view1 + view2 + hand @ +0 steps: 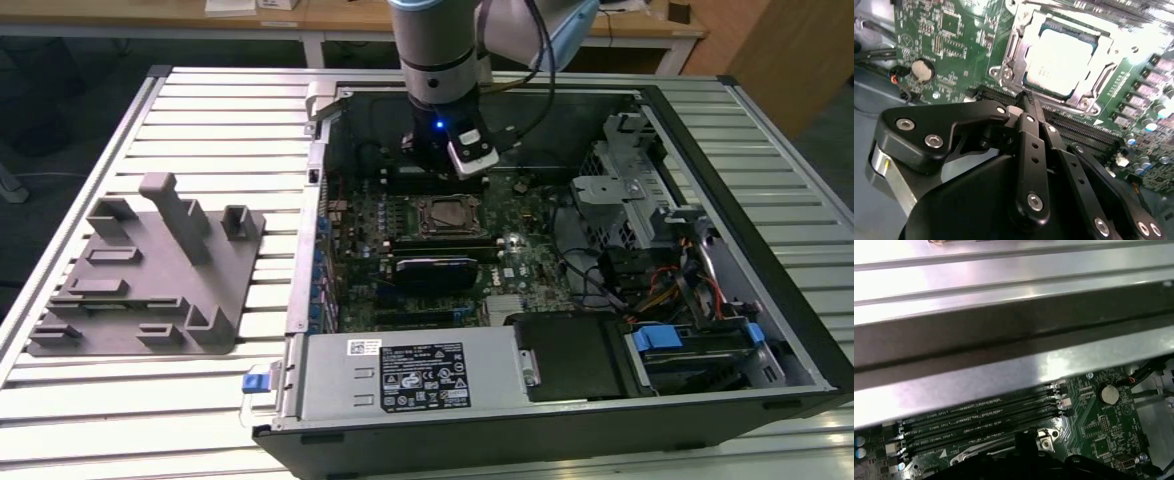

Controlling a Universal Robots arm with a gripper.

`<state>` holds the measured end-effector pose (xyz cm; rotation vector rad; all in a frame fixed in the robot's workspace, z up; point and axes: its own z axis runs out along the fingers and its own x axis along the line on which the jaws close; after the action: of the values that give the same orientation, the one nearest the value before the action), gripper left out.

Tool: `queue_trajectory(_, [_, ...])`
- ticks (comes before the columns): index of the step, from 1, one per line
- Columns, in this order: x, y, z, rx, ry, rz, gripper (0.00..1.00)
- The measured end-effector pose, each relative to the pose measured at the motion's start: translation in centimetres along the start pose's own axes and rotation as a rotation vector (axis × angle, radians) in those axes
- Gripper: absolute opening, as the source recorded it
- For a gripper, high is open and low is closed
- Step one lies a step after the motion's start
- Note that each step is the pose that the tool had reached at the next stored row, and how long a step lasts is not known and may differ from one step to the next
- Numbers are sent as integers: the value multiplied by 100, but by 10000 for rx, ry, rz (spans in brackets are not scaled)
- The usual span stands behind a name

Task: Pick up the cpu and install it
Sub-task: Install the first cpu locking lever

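Your slatted metal worktop [200,400] carries an open computer case [561,420] lying on its side, with a grey plastic fixture [140,275] resting well apart from it at the exterior view's left. Your arm reaches down into the case, over the motherboard [521,265]. In the second wrist view the jaws [1026,97] are pressed together and hold nothing. The cpu [1066,62] sits seated in its socket [1009,55] just beyond the tips of the jaws, silver top facing up. The memory slots [984,415] run close beside the jaws.
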<state>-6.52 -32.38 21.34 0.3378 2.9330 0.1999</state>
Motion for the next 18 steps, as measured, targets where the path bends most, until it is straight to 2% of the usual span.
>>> queue_trajectory(2, [-15,-8,2,156,81,-14,11])
queue_trajectory(4, [-21,-26,0,282,93,-32,11])
queue_trajectory(9, [-39,-105,-2,468,72,-69,11])
queue_trajectory(12, [-47,-141,1,598,124,-86,11])
queue_trajectory(14, [-49,-154,3,722,243,-92,11])
queue_trajectory(18, [-50,-161,9,960,654,-82,11])
